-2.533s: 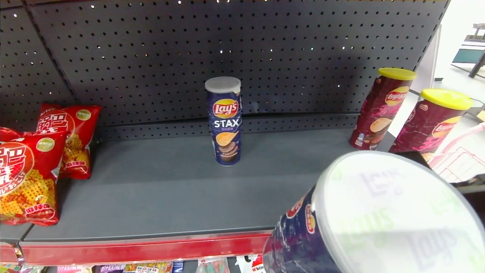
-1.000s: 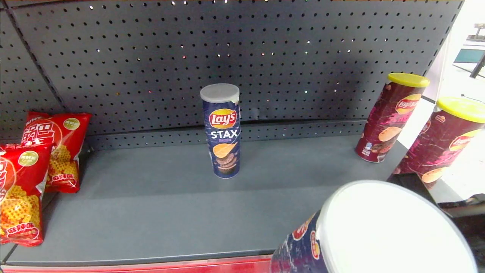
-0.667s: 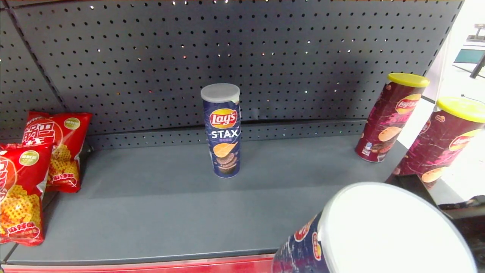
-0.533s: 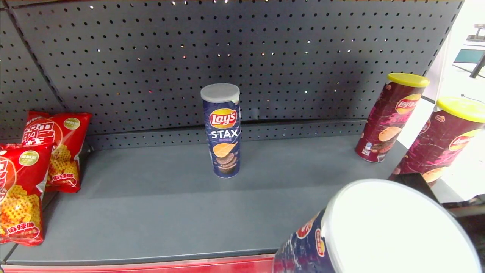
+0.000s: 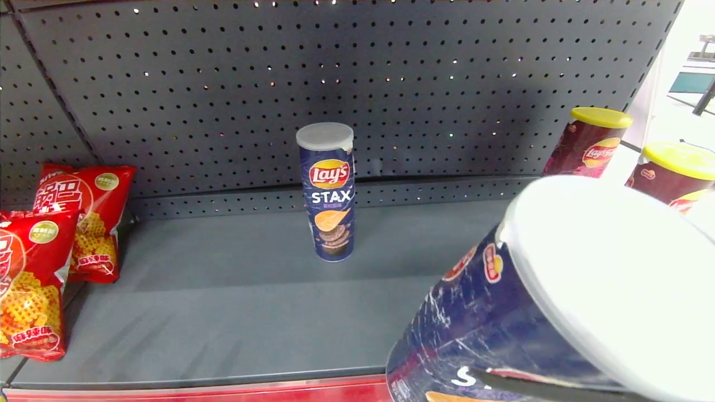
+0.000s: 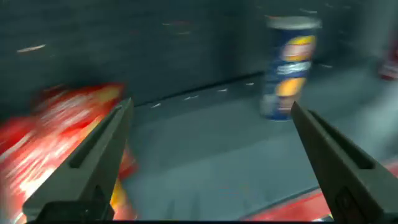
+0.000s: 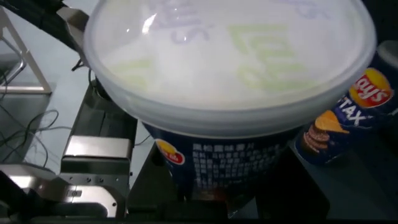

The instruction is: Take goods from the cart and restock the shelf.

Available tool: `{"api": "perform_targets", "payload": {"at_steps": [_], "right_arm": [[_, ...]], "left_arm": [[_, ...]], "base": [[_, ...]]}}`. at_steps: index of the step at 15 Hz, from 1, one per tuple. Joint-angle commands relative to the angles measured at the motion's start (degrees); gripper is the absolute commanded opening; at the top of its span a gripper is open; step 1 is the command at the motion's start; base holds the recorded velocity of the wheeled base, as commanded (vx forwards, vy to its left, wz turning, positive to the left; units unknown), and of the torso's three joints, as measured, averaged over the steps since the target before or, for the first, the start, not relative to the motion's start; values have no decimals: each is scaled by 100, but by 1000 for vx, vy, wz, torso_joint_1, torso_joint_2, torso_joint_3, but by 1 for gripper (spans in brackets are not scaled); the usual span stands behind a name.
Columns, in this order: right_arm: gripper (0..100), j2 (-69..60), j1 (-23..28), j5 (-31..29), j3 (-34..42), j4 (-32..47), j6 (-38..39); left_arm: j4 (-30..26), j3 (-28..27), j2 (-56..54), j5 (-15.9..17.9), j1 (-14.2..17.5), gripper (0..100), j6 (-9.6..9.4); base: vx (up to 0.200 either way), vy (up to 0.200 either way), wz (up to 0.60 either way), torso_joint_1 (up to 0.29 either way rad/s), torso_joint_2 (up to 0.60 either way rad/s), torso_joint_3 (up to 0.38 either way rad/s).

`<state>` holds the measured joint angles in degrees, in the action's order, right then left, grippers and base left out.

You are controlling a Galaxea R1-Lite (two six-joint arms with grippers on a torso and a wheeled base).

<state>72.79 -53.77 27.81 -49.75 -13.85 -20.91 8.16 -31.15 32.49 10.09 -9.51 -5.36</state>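
Note:
A blue chip can (image 5: 329, 195) with a grey lid stands upright mid-shelf (image 5: 223, 312), near the pegboard back. A second blue chip can (image 5: 503, 312) with a white lid hangs tilted in front of the shelf's right end, very close to the head camera. My right gripper is shut on it; one dark finger (image 5: 536, 385) crosses its lower side. In the right wrist view that held can's lid (image 7: 230, 56) is nearest, with another blue can (image 7: 348, 118) beyond it. My left gripper (image 6: 211, 168) is open and holds nothing, facing the shelf and the standing can (image 6: 289, 68).
Two red snack bags (image 5: 84, 223) lean at the shelf's left end. Two maroon cans with yellow lids (image 5: 592, 142) stand at the right end, partly hidden by the held can. A red price rail (image 5: 195, 393) runs along the shelf's front edge.
The held blue can has shifted a little and come in front of the two maroon cans. The head view shifted slightly before one second ago; the shelf goods stayed put.

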Motion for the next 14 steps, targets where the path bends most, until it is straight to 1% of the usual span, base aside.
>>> {"api": "perform_targets", "payload": {"at_steps": [1, 2, 3, 5, 6, 8, 9, 10, 12, 13, 14], "right_arm": [[0, 77, -2, -21, -123, 5, 87], [0, 86, -2, -21, -96, 14, 183], [0, 77, 7, -21, -70, 14, 315], [0, 130, 25, -21, -79, 5, 377], [0, 157, 34, -21, -105, 5, 386], [0, 209, 51, -21, -114, -4, 509], [0, 244, 165, -12, -114, -13, 579], [0, 262, 288, -3, -123, -21, 605], [0, 262, 491, 32, -114, -57, 632], [0, 271, 526, 41, -114, -57, 693], [0, 288, 534, 41, -114, -92, 737]], "left_arm": [[1100, -594, 3044, 986, -280, 100, -219], [1681, -629, 3686, 1012, -280, 100, -316], [1953, -709, 4160, 1047, -297, 100, -316], [1944, -946, 4776, 1118, -411, 100, -325], [1944, -1148, 5031, 1197, -455, 100, -325], [1971, -1596, 5575, 1504, -464, 100, -360], [1988, -1675, 5769, 1724, -517, 100, -386], [2015, -1649, 5874, 1926, -640, 100, -430], [2023, -1684, 5971, 2269, -684, 100, -457], [2032, -1746, 5997, 2418, -728, 100, -466], [2032, -1816, 6059, 2445, -728, 100, -466]], "base": [[0, 0, 0, 0, 0, 0], [0, 0, 0, 0, 0, 0], [0, 0, 0, 0, 0, 0], [0, 0, 0, 0, 0, 0], [0, 0, 0, 0, 0, 0], [0, 0, 0, 0, 0, 0], [0, 0, 0, 0, 0, 0], [0, 0, 0, 0, 0, 0], [0, 0, 0, 0, 0, 0], [0, 0, 0, 0, 0, 0], [0, 0, 0, 0, 0, 0]]}}
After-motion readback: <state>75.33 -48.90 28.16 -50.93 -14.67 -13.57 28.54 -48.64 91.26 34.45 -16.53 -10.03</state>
